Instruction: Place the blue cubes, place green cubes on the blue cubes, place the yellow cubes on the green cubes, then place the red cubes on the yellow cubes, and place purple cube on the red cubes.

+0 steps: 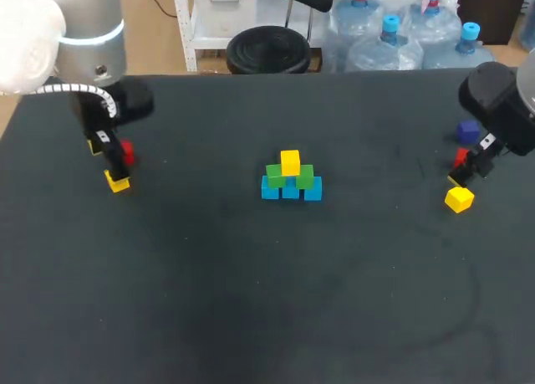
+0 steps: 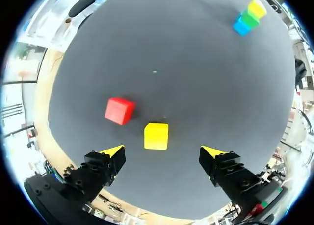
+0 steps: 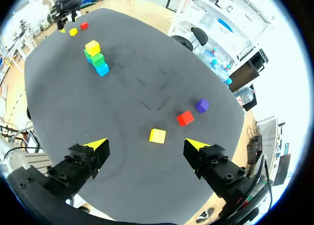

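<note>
In the head view, the build sits at the middle of the table (image 1: 251,300). Three blue cubes (image 1: 291,191) are set in a row, two green cubes (image 1: 304,177) are seated on them, and one placed yellow cube (image 1: 290,161) is perched on the greens. So the blue and green layers are judged done and the yellow layer only begun. Loose stock is spotted at both sides. By the left arm (image 1: 88,33) a left yellow cube (image 1: 117,181) and a left red cube (image 1: 127,152) are seen. By the right arm (image 1: 501,99) there are a right yellow cube (image 1: 459,199), a right red cube (image 1: 460,156) and the purple cube (image 1: 467,132). Over to the left wrist view: the left gripper (image 2: 163,152) is held wide open and nothing is grasped. The left yellow cube is lying on the table just ahead of the gap between the fingers, touched by neither, with the left red cube just beside it and the stack far off. In the right wrist view, the right gripper (image 3: 146,144) is likewise spread wide and empty. The right yellow cube is found just ahead of it, untouched, with the right red cube and the purple cube a little beyond. Left to be done, by this reckoning: the loose yellows, then both reds, and the purple cap last.
</note>
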`<state>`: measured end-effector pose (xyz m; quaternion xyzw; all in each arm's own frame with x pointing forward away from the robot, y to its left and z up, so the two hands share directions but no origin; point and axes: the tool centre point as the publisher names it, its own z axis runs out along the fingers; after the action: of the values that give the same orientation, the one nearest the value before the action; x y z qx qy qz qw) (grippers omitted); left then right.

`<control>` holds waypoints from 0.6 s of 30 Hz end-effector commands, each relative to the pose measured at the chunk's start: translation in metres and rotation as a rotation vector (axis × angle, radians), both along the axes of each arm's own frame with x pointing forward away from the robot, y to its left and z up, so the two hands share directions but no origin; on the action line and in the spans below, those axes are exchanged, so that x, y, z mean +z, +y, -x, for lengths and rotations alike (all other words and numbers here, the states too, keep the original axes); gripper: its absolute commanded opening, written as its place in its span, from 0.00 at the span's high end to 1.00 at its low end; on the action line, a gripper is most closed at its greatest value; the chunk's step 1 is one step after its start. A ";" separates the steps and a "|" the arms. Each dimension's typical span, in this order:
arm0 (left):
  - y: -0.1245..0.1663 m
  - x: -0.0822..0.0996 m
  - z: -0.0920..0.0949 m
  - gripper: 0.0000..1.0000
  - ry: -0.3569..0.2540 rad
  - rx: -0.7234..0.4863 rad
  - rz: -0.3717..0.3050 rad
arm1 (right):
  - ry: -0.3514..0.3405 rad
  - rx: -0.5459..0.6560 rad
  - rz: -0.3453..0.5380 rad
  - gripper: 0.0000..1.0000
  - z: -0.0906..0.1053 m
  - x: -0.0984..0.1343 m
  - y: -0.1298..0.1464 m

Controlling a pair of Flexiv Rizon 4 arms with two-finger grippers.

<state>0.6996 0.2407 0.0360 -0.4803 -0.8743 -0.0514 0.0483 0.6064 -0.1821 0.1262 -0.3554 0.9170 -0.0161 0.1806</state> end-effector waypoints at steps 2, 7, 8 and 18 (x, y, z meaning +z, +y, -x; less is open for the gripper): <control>0.000 -0.014 0.004 0.00 -0.004 -0.024 0.007 | -0.005 -0.002 0.001 0.00 0.001 -0.001 0.000; 0.000 -0.020 0.006 0.00 -0.037 -0.052 -0.021 | -0.005 -0.002 0.001 0.00 0.001 -0.001 0.000; 0.000 -0.022 0.005 0.00 -0.038 -0.052 -0.022 | -0.005 -0.002 0.001 0.00 0.001 -0.001 0.000; -0.001 -0.034 0.003 0.00 -0.056 -0.073 -0.035 | -0.005 -0.002 0.001 0.00 0.001 -0.001 0.000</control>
<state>0.6960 0.2393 0.0049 -0.5092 -0.8561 -0.0827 0.0310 0.6064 -0.1821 0.1262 -0.3554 0.9170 -0.0161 0.1806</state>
